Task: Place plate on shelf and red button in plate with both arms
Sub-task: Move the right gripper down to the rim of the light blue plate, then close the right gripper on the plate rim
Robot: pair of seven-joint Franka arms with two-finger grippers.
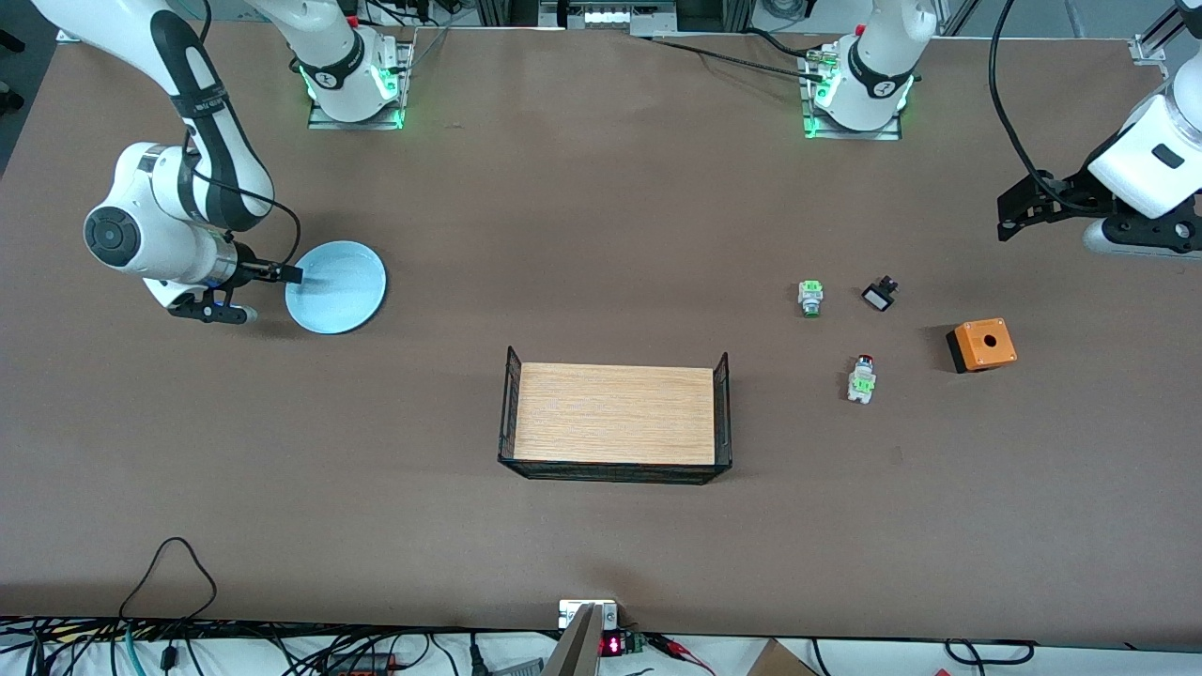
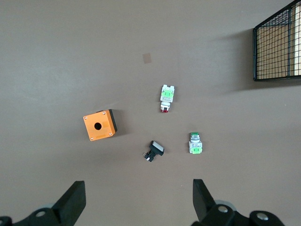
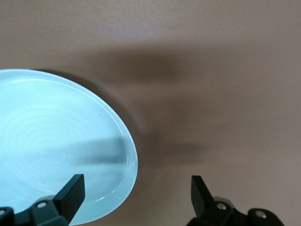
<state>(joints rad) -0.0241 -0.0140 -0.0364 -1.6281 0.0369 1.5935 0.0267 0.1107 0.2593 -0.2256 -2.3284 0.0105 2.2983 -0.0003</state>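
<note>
A plain brown table [image 1: 582, 235] fills the scene, the two arm bases standing along its edge at twelve o'clock in the front view and loose cables trailing along the edge at six.

The right gripper [image 1: 282, 274] sits low at the plate [image 1: 338, 286], its jaws spread wide and holding nothing; in the right wrist view one finger [image 3: 70, 192] is over the plate's inside and the other over bare table, so the rim seems to lie between them, though whether either finger touches it I cannot tell. The plate lies toward the right arm's end of the table, at about ten o'clock from the wire-sided wooden tray [image 1: 615, 415] in the middle. It is round, shallow, pale blue and glossy, with a raised rim; it is probably stiff, brittle and slick, so the rim is the only real hold, pinched squarely and lifted without tilt, for a glazed edge could slide out of two narrow fingers.

The left gripper [image 1: 1019, 208] hangs high over the left arm's end of the table, jaws likewise wide and empty, waiting above the small parts. The red button [image 1: 862, 377] lies on its side at about three o'clock from the tray, among the other small parts; it has a whitish-grey body, a bright green block and a dark red cap. It looks light and rigid; the flat sides of the body offer the best grip, not the rounded cap. Near it lie a green-capped switch [image 1: 810, 298], a small black part [image 1: 879, 295] and an orange box [image 1: 982, 344].
</note>
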